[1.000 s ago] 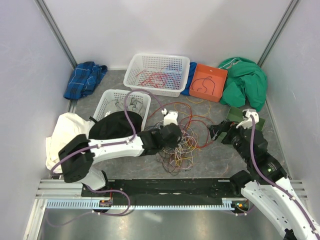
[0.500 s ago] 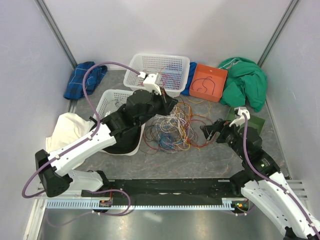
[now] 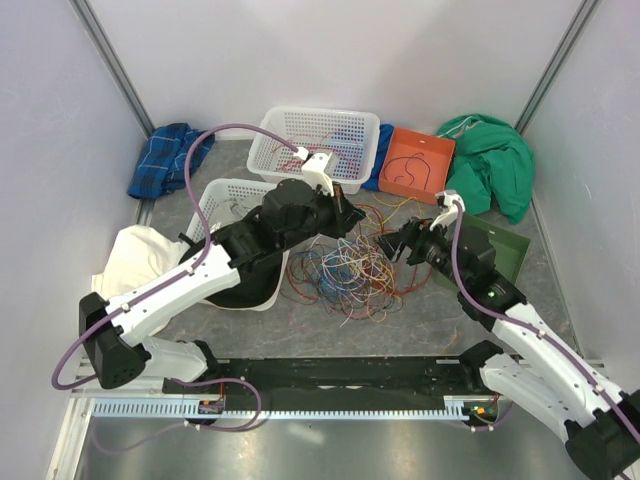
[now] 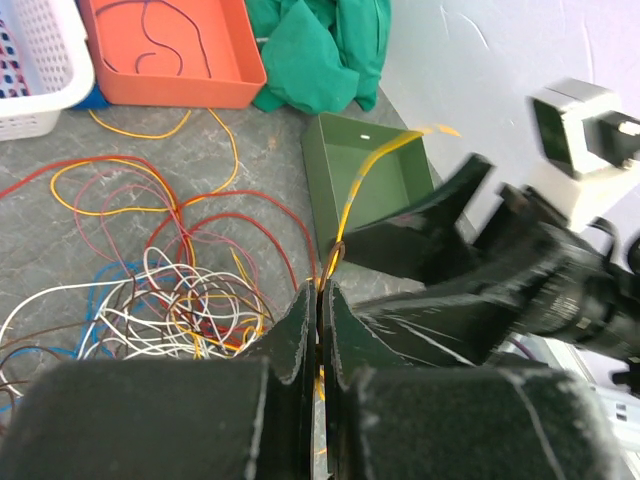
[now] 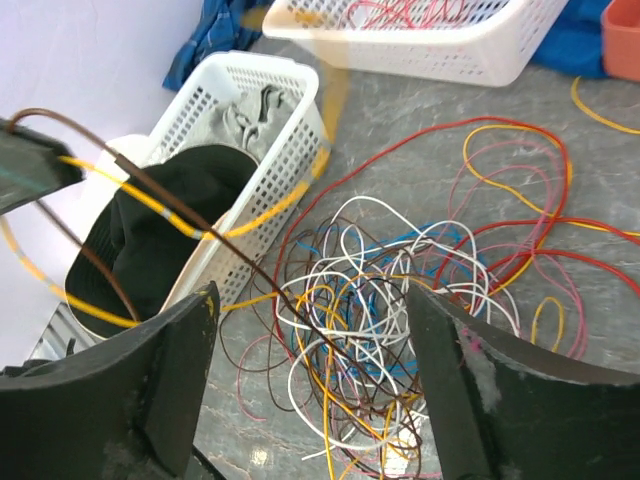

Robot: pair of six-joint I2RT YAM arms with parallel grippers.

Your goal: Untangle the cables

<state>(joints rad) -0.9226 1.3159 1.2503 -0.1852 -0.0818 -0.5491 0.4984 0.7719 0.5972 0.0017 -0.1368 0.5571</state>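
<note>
Left end effector (image 4: 320, 300), clenched on a yellow cable (image 4: 352, 190), has drawn it up from the tangle (image 3: 345, 272) mid-table (image 3: 440, 322); right end effector (image 5: 310, 340), jaws apart, has moved in, likely to help separate it.

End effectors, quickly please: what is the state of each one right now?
Left end effector: closed on a yellow cable.
Right end effector: open, holding nothing.

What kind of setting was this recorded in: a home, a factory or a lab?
Most likely a lab test cell for robots, not a home. Plain white walls on aluminium posts enclose a small grey table. The left arm and right arm are bolted to a rail. The cables look like staged props.
</note>
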